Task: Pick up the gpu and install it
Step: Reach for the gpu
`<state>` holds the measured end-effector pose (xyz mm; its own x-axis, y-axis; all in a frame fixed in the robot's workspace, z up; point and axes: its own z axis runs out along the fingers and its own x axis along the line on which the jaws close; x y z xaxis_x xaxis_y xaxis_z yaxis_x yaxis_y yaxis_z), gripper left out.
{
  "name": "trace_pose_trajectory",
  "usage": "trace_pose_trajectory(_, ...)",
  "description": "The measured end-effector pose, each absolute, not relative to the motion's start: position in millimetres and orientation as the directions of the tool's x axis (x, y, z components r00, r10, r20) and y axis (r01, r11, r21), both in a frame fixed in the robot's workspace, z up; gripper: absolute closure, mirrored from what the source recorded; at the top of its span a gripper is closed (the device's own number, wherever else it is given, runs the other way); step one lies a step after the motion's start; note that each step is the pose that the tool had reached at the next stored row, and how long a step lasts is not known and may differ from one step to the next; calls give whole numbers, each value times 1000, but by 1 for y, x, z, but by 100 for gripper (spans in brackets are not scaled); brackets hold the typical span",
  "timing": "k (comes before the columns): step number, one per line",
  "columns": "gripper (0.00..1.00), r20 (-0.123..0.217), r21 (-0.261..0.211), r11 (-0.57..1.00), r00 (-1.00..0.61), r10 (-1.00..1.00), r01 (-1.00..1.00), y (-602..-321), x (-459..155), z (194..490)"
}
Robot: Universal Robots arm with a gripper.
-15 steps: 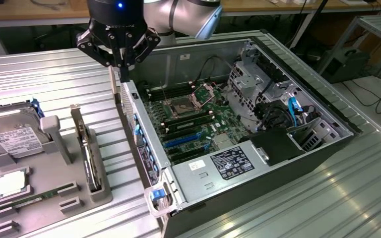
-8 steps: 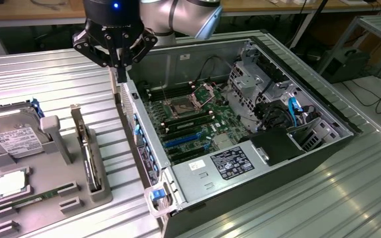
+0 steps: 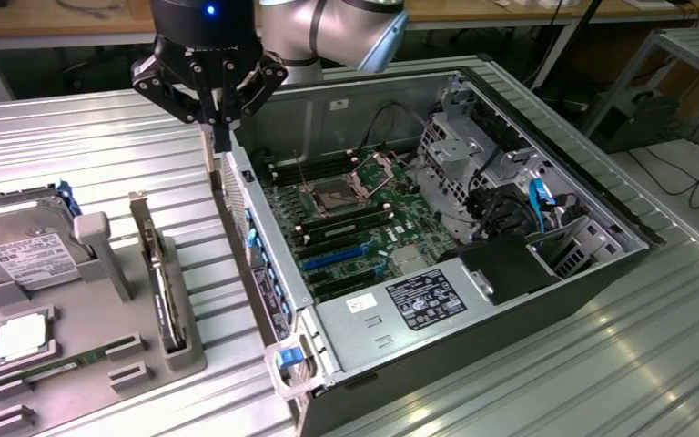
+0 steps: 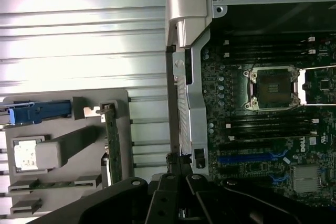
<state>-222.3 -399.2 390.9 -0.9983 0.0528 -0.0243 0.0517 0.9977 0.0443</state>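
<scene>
The gpu (image 3: 160, 273) stands on edge in a slot of the grey parts holder (image 3: 106, 264), at the exterior view's left of the open computer case (image 3: 362, 337). In the wrist view the gpu (image 4: 113, 148) appears edge-on as a thin green strip with a silver bracket end. My gripper (image 3: 218, 141) hangs above the gap between the holder and the case's rear wall, shut with nothing between its fingers. Its dark fingers (image 4: 177, 167) show over the case's metal edge. Blue expansion slots (image 4: 252, 158) lie on the motherboard (image 3: 349, 228).
On the holder sit a hard drive (image 3: 28, 255), a processor chip (image 3: 19, 337) and a RAM stick (image 3: 70, 364). Inside the case are the CPU socket (image 4: 275, 88), a drive cage (image 3: 471, 155) and cables. Ribbed metal tabletop (image 3: 83, 146) surrounds everything.
</scene>
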Motion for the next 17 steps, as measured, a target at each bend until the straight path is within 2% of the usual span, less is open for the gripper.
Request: trace_pose_trajectory(17, 89, -24, 44, 998, -998, 53, 52, -399, -237, 391)
